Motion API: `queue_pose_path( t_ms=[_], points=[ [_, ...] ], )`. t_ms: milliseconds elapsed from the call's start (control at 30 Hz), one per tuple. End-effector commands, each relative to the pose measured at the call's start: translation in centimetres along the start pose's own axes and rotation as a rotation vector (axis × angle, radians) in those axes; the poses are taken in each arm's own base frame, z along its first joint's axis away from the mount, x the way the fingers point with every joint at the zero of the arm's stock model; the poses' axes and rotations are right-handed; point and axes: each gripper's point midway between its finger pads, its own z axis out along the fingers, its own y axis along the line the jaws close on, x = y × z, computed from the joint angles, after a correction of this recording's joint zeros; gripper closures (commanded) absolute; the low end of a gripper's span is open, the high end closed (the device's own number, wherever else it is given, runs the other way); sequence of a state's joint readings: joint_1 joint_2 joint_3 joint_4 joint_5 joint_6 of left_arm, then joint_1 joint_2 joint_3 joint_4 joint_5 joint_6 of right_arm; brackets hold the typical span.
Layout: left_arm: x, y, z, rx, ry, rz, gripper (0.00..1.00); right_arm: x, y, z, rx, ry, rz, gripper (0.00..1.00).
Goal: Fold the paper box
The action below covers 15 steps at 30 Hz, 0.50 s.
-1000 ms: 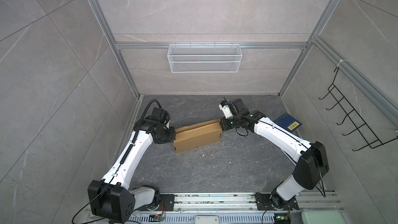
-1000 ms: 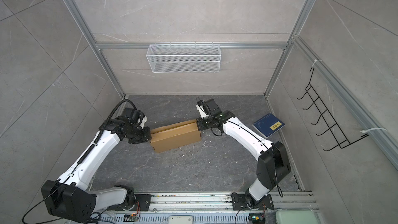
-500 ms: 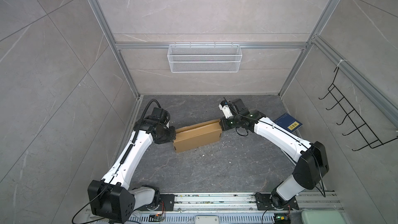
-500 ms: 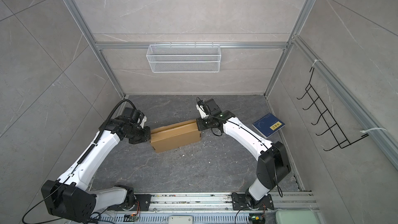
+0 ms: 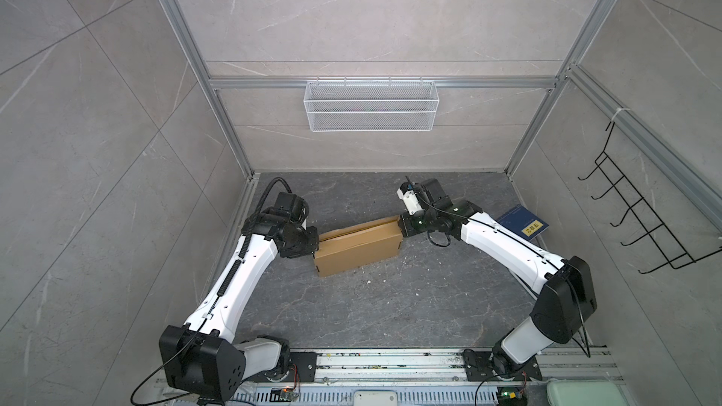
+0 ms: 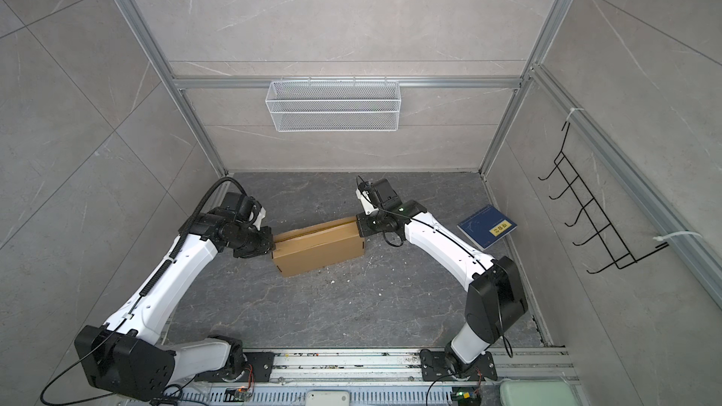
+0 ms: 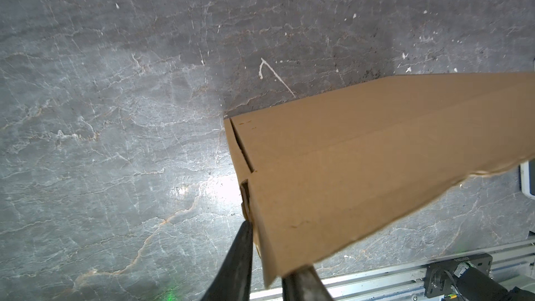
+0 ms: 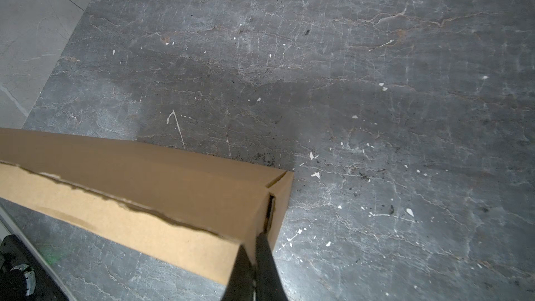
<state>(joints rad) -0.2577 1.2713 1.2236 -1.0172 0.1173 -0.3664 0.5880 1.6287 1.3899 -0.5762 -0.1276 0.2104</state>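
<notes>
The paper box (image 5: 357, 246) (image 6: 318, 246) is a brown cardboard mailer folded into a shallow oblong. It lies aslant on the dark stone floor between my two arms. My left gripper (image 5: 314, 242) (image 6: 272, 246) sits at its left end. In the left wrist view the two dark fingers of that gripper (image 7: 272, 247) straddle the box's (image 7: 362, 169) end wall at the corner, both touching cardboard. My right gripper (image 5: 402, 228) (image 6: 358, 228) sits at the right end. In the right wrist view this gripper (image 8: 254, 244) is pinched on the thin end wall of the box (image 8: 144, 186).
A dark blue book (image 5: 523, 222) (image 6: 487, 226) with a yellow label lies by the right wall. A white wire basket (image 5: 371, 105) hangs on the back wall and a black hook rack (image 5: 640, 220) on the right wall. The arms' base rail (image 5: 390, 361) runs along the front.
</notes>
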Motion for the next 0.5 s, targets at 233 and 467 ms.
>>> queue_pose_path(
  t_ms=[233, 467],
  points=[
    [-1.57, -0.31, -0.18, -0.019, -0.015, 0.036, 0.84, 2.38, -0.13, 1.34, 0.006, 0.1, 0.018, 1.0],
    [-1.68, 0.42, -0.52, -0.063, -0.022, 0.047, 0.86, 2.45, -0.08, 1.39, 0.004, 0.105, 0.017, 1.0]
  ],
)
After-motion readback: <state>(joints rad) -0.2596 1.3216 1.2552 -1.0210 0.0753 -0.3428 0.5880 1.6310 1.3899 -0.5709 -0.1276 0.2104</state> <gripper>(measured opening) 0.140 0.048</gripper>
